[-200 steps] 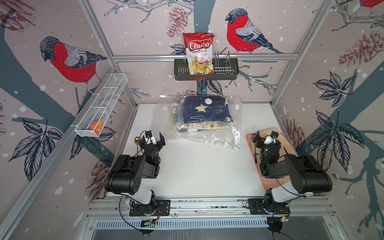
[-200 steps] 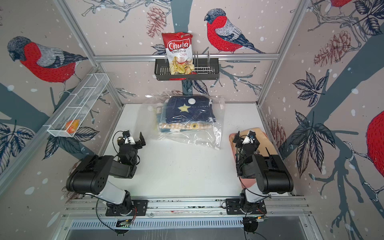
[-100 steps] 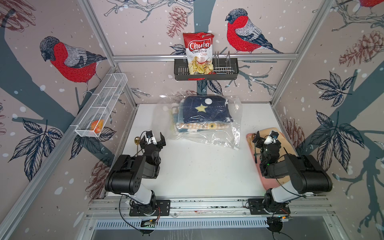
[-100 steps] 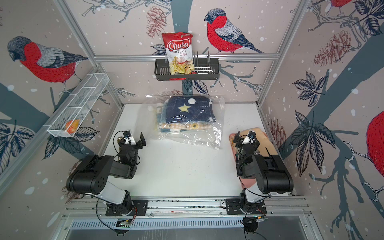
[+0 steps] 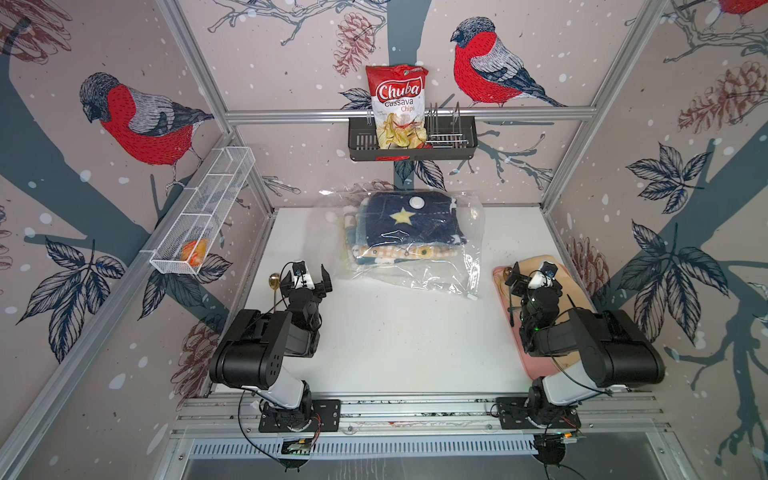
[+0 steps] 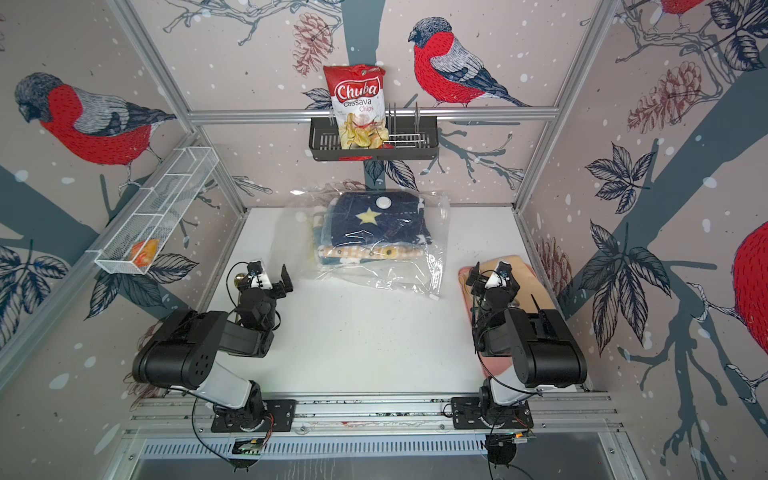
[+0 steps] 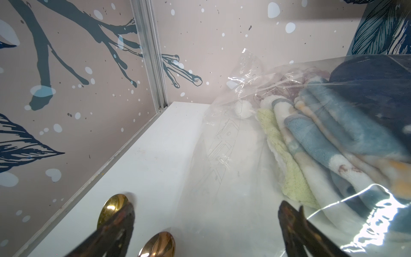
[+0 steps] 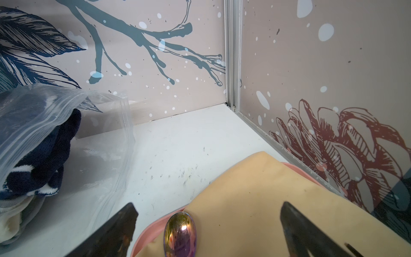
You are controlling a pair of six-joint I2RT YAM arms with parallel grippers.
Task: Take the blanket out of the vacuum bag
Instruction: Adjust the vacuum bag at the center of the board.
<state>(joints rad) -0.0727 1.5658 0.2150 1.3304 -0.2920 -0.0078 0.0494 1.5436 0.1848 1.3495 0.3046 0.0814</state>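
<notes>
Start of job: bag not opened yet, both arms wait.
Vacuum bag (image 5: 467, 257) lies at rear-centre of the table (image 5: 395, 345), folded blanket (image 5: 409, 228) inside. Imo best: one pincer pins the plastic near the zip edge (image 8: 127, 142), other pulls the cloth out; the film is probably slippery. Left gripper (image 5: 306, 277) & right gripper (image 5: 534, 277) are spread wide, hold nothing; left is just beside the bag.
</notes>
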